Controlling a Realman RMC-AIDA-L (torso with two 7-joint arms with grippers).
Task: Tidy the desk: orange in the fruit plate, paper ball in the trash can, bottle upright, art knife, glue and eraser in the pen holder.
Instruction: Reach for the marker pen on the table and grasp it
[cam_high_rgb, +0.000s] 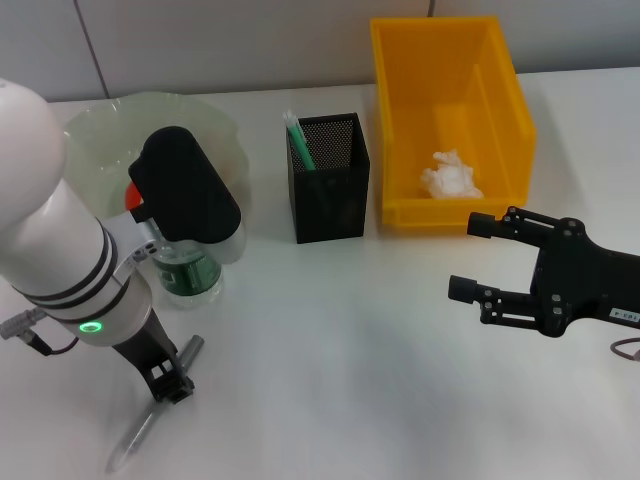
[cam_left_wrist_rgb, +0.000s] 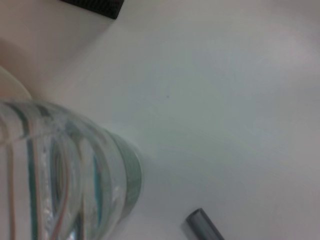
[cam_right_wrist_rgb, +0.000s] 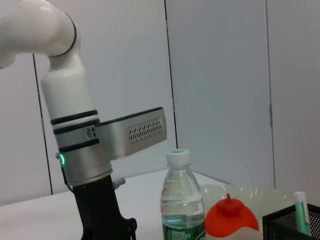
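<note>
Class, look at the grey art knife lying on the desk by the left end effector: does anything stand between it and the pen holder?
The bottle stands near that route, left of it; otherwise bare desk lies between the art knife and the pen holder.

One bottle, one paper ball

The clear water bottle with a green label and white cap stands upright at about nine o'clock on the surface, just beside the pale green fruit plate, where an orange shows partly hidden. The black mesh pen holder stands near twelve o'clock, a green-and-white stick upright inside. The yellow trash can at one o'clock holds the white paper ball. A grey art knife lies flat at seven o'clock.
</note>
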